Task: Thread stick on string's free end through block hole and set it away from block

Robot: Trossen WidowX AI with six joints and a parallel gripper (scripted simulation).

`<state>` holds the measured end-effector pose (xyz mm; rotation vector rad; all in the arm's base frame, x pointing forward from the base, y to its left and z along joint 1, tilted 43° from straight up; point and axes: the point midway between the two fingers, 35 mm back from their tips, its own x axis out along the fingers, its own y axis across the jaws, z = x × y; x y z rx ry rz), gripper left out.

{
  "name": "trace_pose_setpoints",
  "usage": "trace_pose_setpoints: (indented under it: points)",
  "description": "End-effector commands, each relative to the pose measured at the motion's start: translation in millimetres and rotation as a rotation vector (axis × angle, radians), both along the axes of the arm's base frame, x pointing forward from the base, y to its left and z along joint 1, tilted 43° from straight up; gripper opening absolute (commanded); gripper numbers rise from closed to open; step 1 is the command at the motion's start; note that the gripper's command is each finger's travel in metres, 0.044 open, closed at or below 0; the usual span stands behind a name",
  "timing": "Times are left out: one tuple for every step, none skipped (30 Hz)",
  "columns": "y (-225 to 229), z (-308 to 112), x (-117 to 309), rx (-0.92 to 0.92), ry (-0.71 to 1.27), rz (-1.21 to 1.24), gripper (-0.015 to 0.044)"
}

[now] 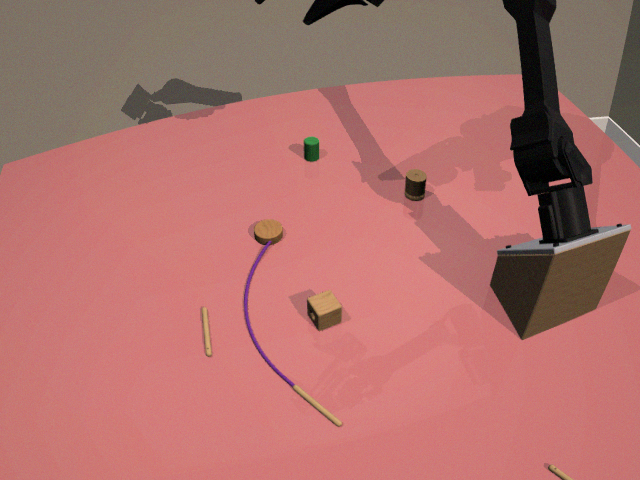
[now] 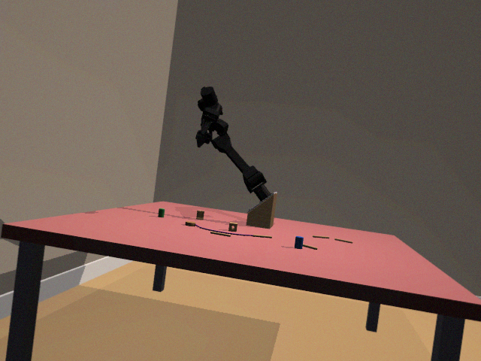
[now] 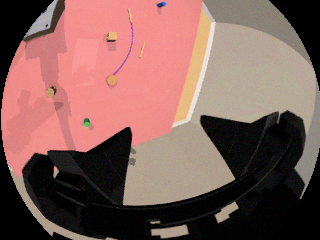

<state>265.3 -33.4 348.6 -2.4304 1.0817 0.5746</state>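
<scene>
My gripper (image 3: 166, 124) is open and empty, high above and beyond the table's edge; only its fingertips show at the top of the top view. The stick (image 1: 317, 405) (image 2: 262, 236) (image 3: 130, 15) lies flat on the table, fixed to the end of the purple string (image 1: 246, 304) (image 3: 132, 40). The string curves to the round wooden button (image 1: 268, 230) (image 2: 189, 223) (image 3: 111, 80). The wooden block (image 1: 324, 311) (image 2: 233, 224) (image 3: 112, 36) stands beside the curve, its hole facing the string. Nothing is in the hole.
A loose stick (image 1: 206, 331) (image 2: 220, 234) (image 3: 142, 50) lies outside the curve. A green cylinder (image 1: 311, 149) (image 2: 161, 213) (image 3: 87, 122) and a brown cylinder (image 1: 415, 184) (image 2: 200, 214) (image 3: 51, 92) stand beyond the button. A blue cylinder (image 2: 298, 242) stands near several loose sticks.
</scene>
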Motion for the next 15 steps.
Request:
trace_pose_setpoints:
  points:
    - [0,0,0,0.000,0.000,0.000,0.0426]
    - [0,0,0,0.000,0.000,0.000,0.0440]
    - [0,-2,2,0.004,0.001,-0.006,0.0440]
    - [0,-10,7,0.015,0.005,-0.025,0.0440]
    - [0,-22,15,0.034,0.010,-0.058,0.0440]
    - [-1,-38,24,0.057,0.017,-0.099,0.0440]
    - [-3,-55,33,0.078,0.023,-0.141,0.0440]
    - [-5,-72,40,0.099,0.029,-0.184,0.0440]
    - [-7,-89,46,0.119,0.034,-0.228,0.0440]
    - [-9,-103,51,0.134,0.038,-0.265,0.0440]
    - [-12,-120,55,0.151,0.042,-0.308,0.0440]
    - [-16,-138,58,0.169,0.047,-0.355,0.0440]
    - [-20,-157,60,0.185,0.050,-0.404,0.0440]
    - [-24,-176,61,0.200,0.054,-0.453,0.0440]
    - [-29,-195,60,0.214,0.056,-0.503,0.0440]
